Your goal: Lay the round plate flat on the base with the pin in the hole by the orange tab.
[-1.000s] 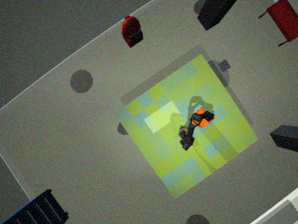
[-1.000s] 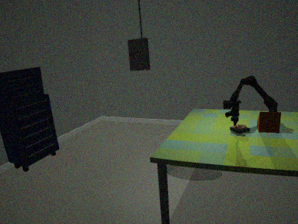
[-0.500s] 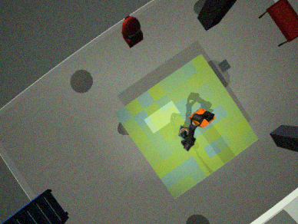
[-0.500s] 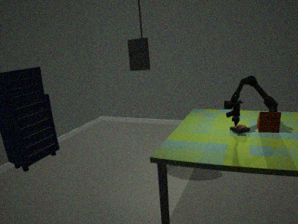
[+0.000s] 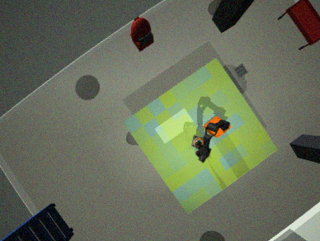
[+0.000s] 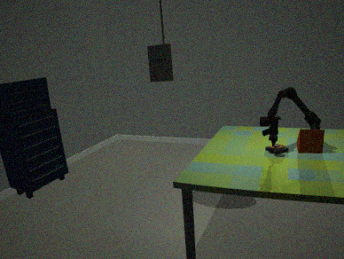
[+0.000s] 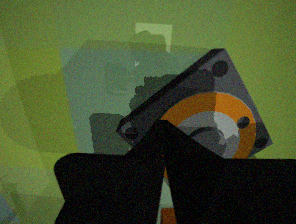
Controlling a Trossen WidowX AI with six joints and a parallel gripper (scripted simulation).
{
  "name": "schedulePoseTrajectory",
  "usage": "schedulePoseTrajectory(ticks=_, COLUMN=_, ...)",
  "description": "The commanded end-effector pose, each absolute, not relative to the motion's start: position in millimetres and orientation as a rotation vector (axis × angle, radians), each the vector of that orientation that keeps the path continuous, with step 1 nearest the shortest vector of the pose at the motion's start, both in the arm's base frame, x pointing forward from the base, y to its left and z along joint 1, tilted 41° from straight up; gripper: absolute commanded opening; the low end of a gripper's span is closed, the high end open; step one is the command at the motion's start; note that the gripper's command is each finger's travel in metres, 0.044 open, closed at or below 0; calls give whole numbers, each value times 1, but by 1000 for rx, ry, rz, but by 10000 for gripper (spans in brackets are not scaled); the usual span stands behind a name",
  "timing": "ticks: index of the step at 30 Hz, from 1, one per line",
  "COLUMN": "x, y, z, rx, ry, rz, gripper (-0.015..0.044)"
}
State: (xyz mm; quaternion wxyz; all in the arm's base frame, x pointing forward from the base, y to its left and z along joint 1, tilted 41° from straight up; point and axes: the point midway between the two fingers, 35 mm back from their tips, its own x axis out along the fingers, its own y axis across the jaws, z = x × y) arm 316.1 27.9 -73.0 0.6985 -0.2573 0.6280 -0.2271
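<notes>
Gripper (image 7: 163, 131): fingers pressed together, holding nothing, tips low over the plate.
Plate (image 7: 227, 107): orange ring on the dark square base (image 7: 200, 75), mid-table.
Relative to jaws: the plate lies just ahead of and under the closed tips; contact unclear.
Doing it well: I'd nudge the ring round gently, watching for the hole (image 7: 243, 121) to drop over the pin, then lift away.
</notes>
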Motion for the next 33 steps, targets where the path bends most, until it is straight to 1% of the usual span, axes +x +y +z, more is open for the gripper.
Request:
schedulePoseTrajectory(ticks=1, x=309, y=27, z=-77, rx=-576, ry=1416, rz=-508, gripper=0)
schedulePoseTrajectory(ticks=33, x=285, y=29, z=-81, rx=-576, ry=1417, rz=-507, gripper=0)
